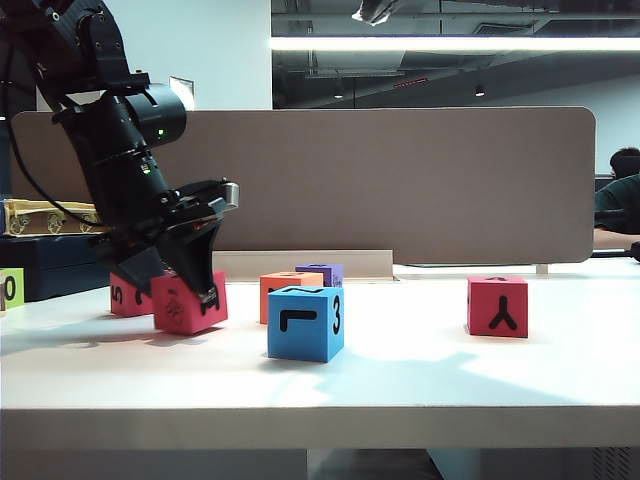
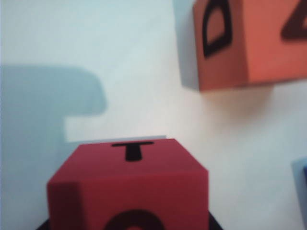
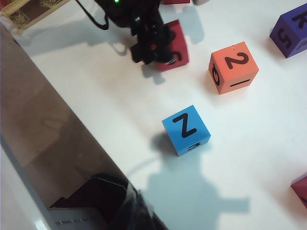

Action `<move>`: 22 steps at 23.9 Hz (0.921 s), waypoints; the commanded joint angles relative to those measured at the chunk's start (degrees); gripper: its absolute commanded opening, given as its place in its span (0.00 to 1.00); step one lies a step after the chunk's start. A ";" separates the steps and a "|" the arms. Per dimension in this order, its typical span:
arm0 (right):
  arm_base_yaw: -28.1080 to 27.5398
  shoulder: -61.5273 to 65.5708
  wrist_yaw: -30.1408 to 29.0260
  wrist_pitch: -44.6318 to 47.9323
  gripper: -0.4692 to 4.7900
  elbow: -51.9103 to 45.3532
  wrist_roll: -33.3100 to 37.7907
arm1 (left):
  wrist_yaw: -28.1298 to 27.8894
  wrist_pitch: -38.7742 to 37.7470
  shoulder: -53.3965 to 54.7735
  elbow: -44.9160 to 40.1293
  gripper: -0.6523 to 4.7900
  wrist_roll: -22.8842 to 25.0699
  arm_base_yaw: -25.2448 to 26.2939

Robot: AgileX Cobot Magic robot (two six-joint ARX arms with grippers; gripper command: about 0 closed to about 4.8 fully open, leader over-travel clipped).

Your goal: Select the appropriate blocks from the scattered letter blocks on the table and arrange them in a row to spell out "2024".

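My left gripper [image 1: 180, 285] reaches down at the left of the table [image 1: 420, 385] and is shut on a red block [image 1: 188, 302], which sits tilted between its fingers. In the left wrist view this red block [image 2: 129, 182] fills the space between the jaws and shows a T on its top face. A second red block marked 5 [image 1: 126, 297] stands just behind it. An orange block with a 2 on top [image 3: 233, 67] and a red Y block [image 1: 497, 305] rest on the table. My right gripper [image 3: 120, 203] is a dark shape hovering above the table, shut and holding nothing.
A blue block [image 1: 306, 322] stands at front centre, with a purple block [image 1: 322, 272] behind the orange one. A yellow-green cube [image 1: 10, 288] sits at the far left. A brown divider panel [image 1: 400, 180] closes off the back of the table.
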 commanded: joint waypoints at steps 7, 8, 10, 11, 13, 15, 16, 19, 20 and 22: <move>0.07 -0.11 0.13 0.55 0.08 0.24 -0.17 | -0.09 11.52 1.66 0.15 0.60 -2.38 -0.13; 0.07 -0.11 0.13 0.55 0.08 0.24 -0.15 | -0.09 12.11 2.03 0.24 0.60 -2.40 -0.17; 0.04 -0.11 0.13 0.55 0.08 0.24 -0.15 | -0.04 12.94 2.64 0.39 0.60 -3.34 -0.24; 0.04 -0.11 0.15 0.55 0.08 0.24 -0.15 | 0.00 13.59 2.97 0.39 0.60 -3.52 -0.24; 0.04 -0.11 0.17 0.57 0.08 0.24 -0.17 | 0.09 14.80 3.50 0.46 0.60 -3.63 -0.24; 0.04 -0.11 0.22 0.57 0.08 0.24 -0.15 | 0.15 15.98 3.74 0.48 0.60 -3.65 -0.24; 0.04 -0.09 0.22 0.59 0.08 0.24 -0.17 | 0.17 16.26 3.74 0.48 0.60 -3.67 -0.28; 0.07 0.02 1.31 0.55 0.08 0.24 -0.15 | 0.17 16.72 3.82 0.48 0.60 -3.89 -0.68; 0.04 0.09 1.53 0.52 0.08 0.24 -0.15 | 0.59 16.79 3.82 0.48 0.60 -4.13 -0.79; 0.04 0.33 1.44 0.52 0.08 0.24 -0.15 | 1.40 16.85 3.82 0.48 0.60 -4.59 -1.07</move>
